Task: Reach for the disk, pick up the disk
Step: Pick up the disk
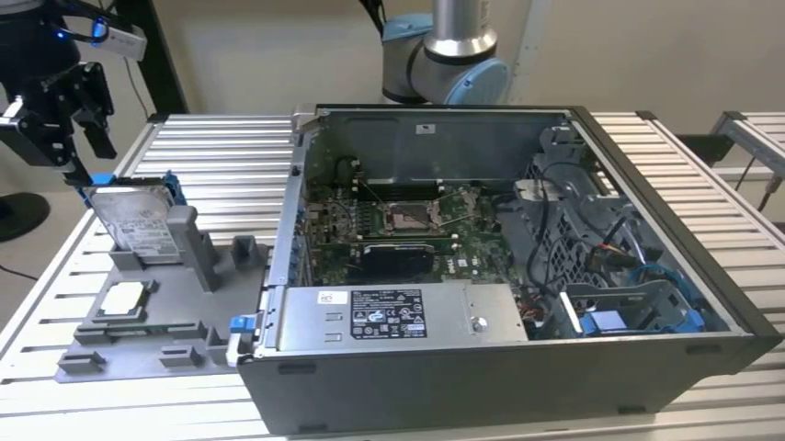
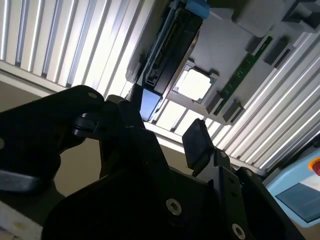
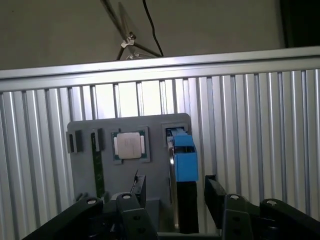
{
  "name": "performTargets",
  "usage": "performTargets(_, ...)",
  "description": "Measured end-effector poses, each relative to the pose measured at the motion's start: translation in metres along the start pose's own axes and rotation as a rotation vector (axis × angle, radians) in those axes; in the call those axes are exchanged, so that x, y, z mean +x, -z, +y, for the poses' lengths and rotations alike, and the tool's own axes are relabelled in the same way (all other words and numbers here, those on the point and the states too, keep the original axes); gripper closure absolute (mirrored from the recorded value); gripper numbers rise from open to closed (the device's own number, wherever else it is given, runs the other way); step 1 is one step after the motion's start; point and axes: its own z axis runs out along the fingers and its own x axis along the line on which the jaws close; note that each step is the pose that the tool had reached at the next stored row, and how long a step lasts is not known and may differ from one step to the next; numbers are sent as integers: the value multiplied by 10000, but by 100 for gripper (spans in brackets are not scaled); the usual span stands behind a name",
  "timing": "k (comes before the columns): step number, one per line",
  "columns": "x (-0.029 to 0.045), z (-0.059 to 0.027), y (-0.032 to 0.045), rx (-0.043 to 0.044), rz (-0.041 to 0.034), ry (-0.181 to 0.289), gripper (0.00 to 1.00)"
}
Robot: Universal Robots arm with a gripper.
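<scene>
The disk (image 1: 132,225) stands on edge in a grey holder (image 1: 172,322) at the exterior view's left. It is silver-grey with a white label and blue side rails. My black gripper (image 1: 88,152) hangs just above its top edge, open and holding nothing. In the first wrist view the gripper (image 3: 175,185) has one finger on each side of the disk's blue rail (image 3: 184,157), with gaps on both sides. In the second wrist view the disk (image 2: 167,50) appears edge-on beyond the open gripper (image 2: 160,122).
A small white-silver chip (image 1: 123,299) lies flat in the holder beside the disk. A green memory stick (image 3: 98,170) stands in a slot. An open computer case (image 1: 491,276) with a silver box (image 1: 392,317) occupies the slatted metal table (image 1: 221,147).
</scene>
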Motion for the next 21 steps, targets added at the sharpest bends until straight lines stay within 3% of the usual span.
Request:
performTargets(7, -78, 6, -7, 0, 0, -1, 0)
performTargets(11, -141, 10, -53, 1, 0, -1, 0)
performTargets(17, -148, 8, -142, 0, 5, 182, 0)
performTargets(21, -148, 8, -152, -1, 6, 220, 0)
